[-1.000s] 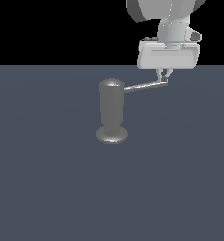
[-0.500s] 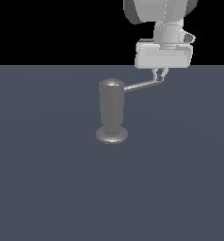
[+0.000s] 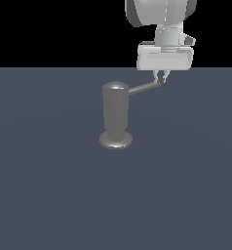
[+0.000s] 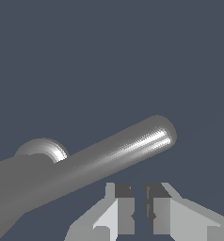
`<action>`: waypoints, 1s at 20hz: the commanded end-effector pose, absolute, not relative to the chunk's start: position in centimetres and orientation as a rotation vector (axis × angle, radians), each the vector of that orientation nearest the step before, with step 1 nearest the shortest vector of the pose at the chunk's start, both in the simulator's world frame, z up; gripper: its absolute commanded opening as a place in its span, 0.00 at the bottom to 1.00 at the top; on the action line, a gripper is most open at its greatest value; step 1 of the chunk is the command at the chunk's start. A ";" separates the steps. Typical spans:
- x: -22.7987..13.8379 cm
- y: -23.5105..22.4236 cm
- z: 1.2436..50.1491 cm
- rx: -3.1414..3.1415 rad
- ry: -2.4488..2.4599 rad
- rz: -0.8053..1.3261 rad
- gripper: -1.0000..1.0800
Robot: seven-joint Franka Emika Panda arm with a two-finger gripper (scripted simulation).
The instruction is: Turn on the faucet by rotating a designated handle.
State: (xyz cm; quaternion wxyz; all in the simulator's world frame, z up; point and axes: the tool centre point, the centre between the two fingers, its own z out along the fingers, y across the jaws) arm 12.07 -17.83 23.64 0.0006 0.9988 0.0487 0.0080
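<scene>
Grey handle (image 3: 145, 88) tip in plain view beyond nearly clenched pincer (image 3: 161, 79) (contact unclear).

The faucet (image 3: 116, 113) is standing straight up on its wide round foot, a dull grey metal post with a rounded top. The handle (image 3: 145, 88) (a thin grey rod with a rounded tip) is sticking out from near the top of the post, pointing toward the exterior view's right and tilting up a little. Up close, the handle (image 4: 109, 157) is shining along one side.
</scene>
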 end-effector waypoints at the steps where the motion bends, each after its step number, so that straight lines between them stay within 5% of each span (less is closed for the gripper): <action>1: 12.8 -17.3 22.6 3.139 0.159 0.012 0.00; 20: 16.6 -16.8 22.2 3.139 0.145 0.003 0.00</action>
